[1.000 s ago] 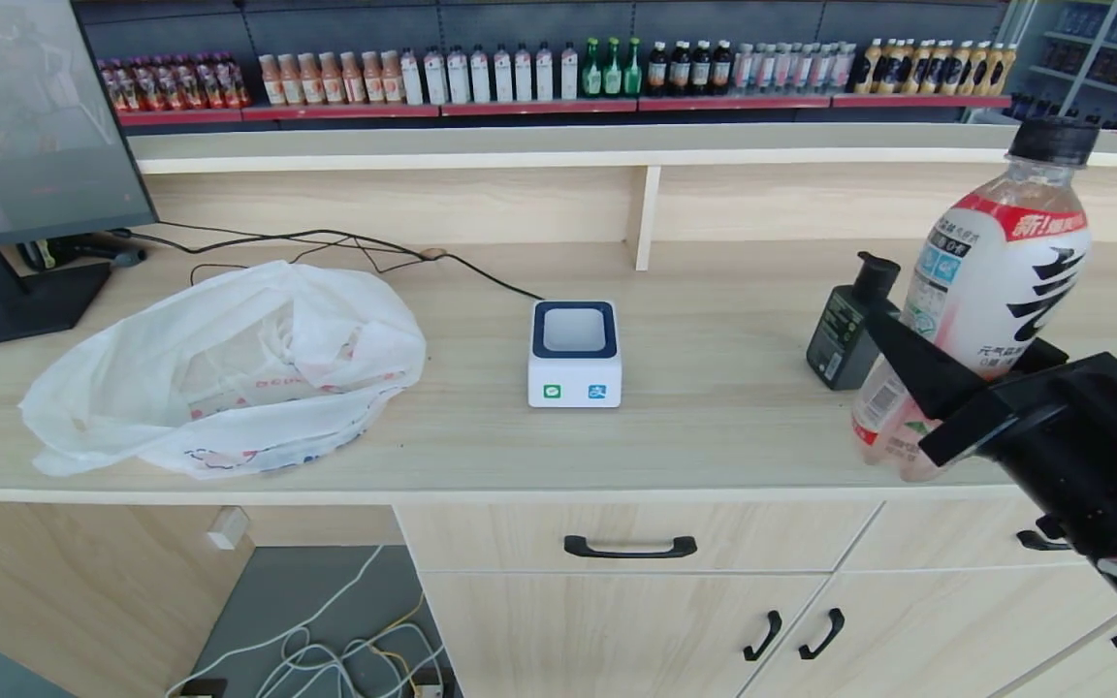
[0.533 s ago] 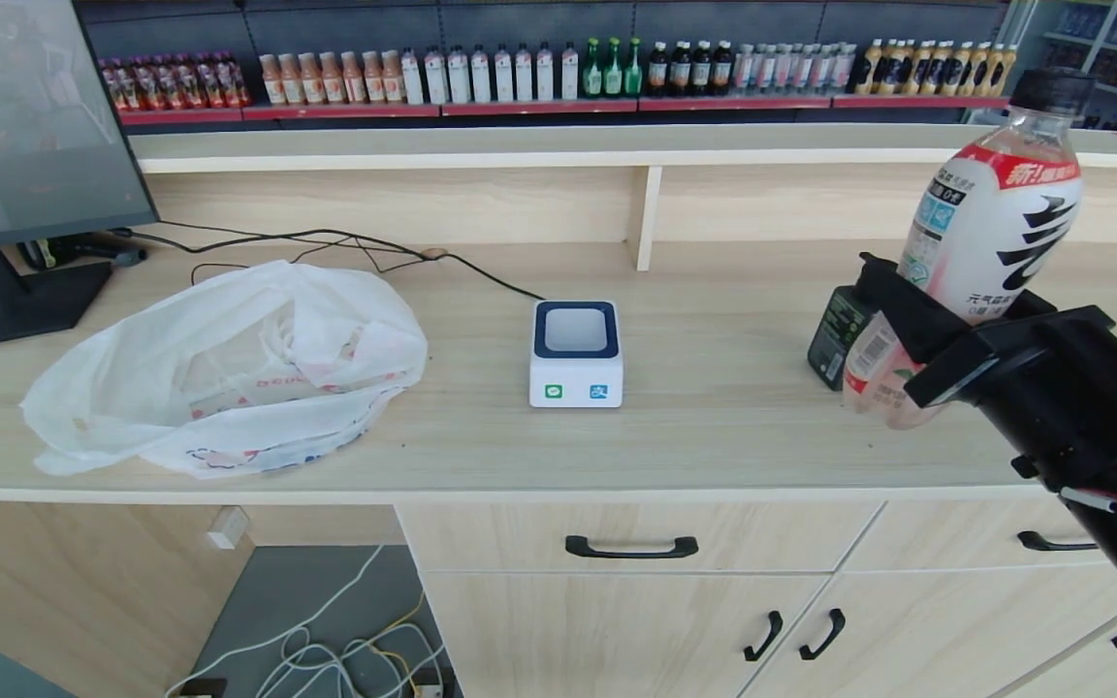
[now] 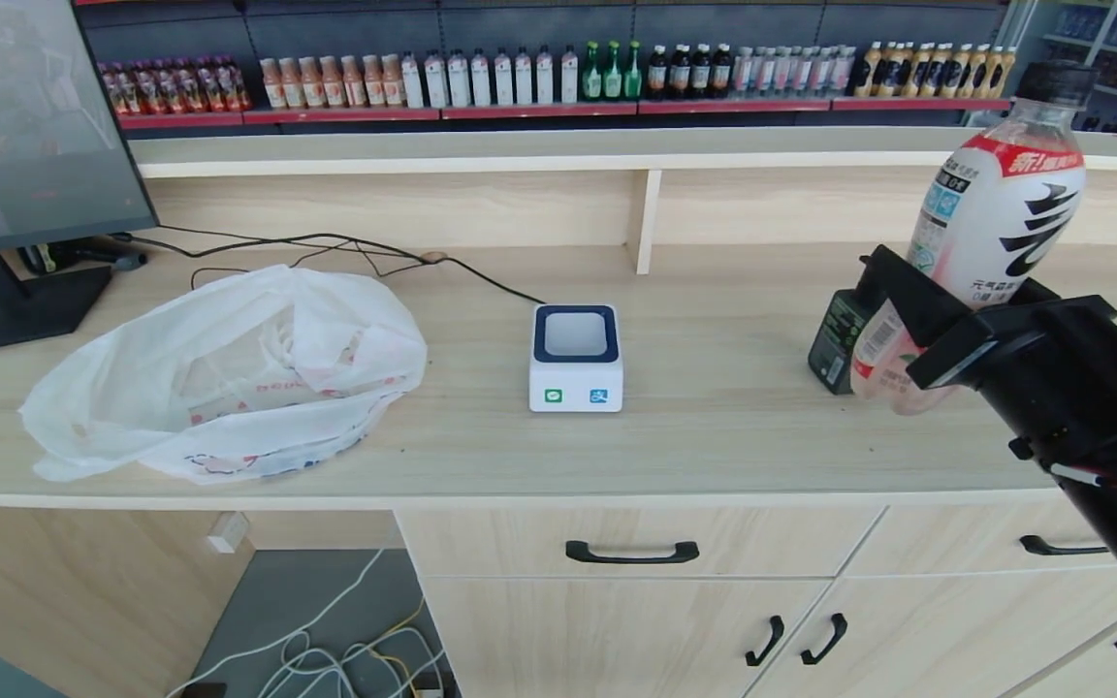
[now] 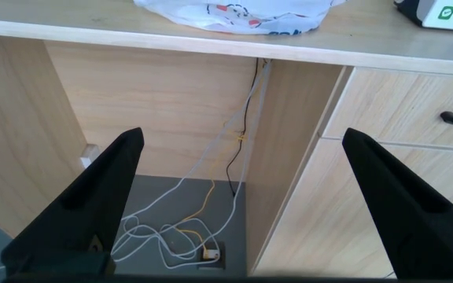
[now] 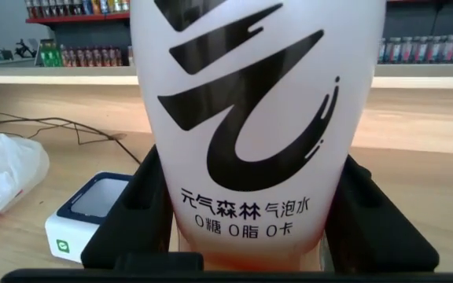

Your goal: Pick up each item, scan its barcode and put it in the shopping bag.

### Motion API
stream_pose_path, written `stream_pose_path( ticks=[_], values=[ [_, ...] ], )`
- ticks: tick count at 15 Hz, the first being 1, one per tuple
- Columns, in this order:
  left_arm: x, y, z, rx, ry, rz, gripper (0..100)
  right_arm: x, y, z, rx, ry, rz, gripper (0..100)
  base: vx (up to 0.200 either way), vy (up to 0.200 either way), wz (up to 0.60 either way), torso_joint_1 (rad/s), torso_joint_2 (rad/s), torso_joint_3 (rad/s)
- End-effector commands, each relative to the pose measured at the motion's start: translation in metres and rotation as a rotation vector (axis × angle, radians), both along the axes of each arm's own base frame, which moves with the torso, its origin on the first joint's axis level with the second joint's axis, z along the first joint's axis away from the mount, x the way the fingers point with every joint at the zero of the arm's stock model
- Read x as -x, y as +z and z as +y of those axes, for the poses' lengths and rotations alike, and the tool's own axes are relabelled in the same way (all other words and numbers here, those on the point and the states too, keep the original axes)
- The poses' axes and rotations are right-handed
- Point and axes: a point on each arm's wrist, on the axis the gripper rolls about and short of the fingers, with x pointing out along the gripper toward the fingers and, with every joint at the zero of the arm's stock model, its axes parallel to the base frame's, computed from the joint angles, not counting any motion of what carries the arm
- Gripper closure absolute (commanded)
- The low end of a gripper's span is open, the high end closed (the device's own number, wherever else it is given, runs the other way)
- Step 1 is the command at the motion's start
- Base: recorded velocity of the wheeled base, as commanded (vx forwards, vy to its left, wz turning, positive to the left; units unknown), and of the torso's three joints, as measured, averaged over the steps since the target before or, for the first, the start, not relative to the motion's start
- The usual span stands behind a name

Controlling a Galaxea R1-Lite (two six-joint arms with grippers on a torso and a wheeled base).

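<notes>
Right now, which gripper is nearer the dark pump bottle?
Right. The right gripper, shut on the drink bottle, is beside the pump bottle; the left gripper sits low below the shopping bag.

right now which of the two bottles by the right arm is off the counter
The big white-labelled drink bottle, clamped in the right gripper; the small dark pump bottle stands on the counter.

Shop checkout: shelves point(image 3: 539, 111) of bottled drinks, wooden counter point(image 3: 714, 436), scanner box point(image 3: 575, 361).

right gripper point(image 3: 946, 276) — matte black, wedge-shaped fingers point(image 3: 917, 296); thin red and white cables point(image 3: 1097, 478) at the wrist. left gripper point(image 4: 242, 137) equally black, tapered.
</notes>
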Motion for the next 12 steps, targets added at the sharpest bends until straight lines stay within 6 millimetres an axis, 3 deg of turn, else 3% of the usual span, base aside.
stream_pose_path(
  ticks=[1,12],
  values=[
    [0.0000,0.0000,0.0000,0.001,0.000,0.000,0,-0.0023,-0.0016,0.0006,0.003,-0.001,0.009,100,0.000,0.200,0.00,-0.002,0.00,0.007],
    [0.0000,0.0000,0.0000,-0.001,-0.002,0.000,0,-0.0028,0.0003,-0.0038,-0.005,-0.013,0.003,100,0.000,0.200,0.00,0.002,0.00,0.002]
  ],
)
